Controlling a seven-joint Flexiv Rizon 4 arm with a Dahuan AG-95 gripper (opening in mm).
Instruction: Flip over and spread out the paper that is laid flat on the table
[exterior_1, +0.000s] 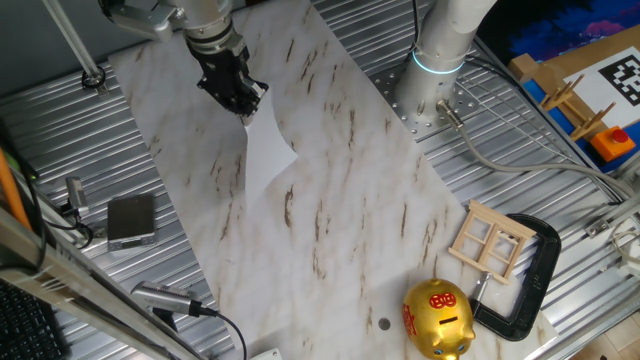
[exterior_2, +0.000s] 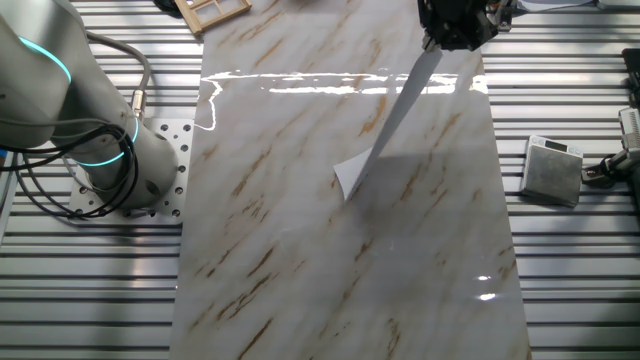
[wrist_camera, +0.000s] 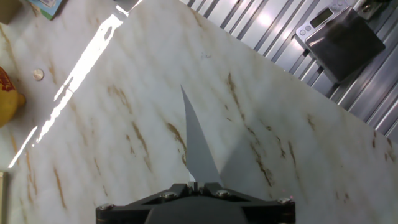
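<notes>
The white paper (exterior_1: 268, 140) hangs edge-on from my gripper (exterior_1: 247, 108), lifted off the marble table (exterior_1: 330, 230), with its lower corner pointing down close to the board. In the other fixed view the paper (exterior_2: 392, 120) hangs as a narrow strip from the gripper (exterior_2: 440, 42) at the top right. In the hand view the sheet (wrist_camera: 198, 149) runs away from the gripper (wrist_camera: 197, 184) as a thin grey wedge. The jaws are shut on the paper's top edge.
A small grey square pad (exterior_1: 131, 219) lies on the ribbed metal at the left. A gold piggy bank (exterior_1: 438, 318), a wooden frame (exterior_1: 490, 240) and a black clamp (exterior_1: 530, 290) sit at the table's near right end. The arm's base (exterior_1: 440, 60) stands at the right.
</notes>
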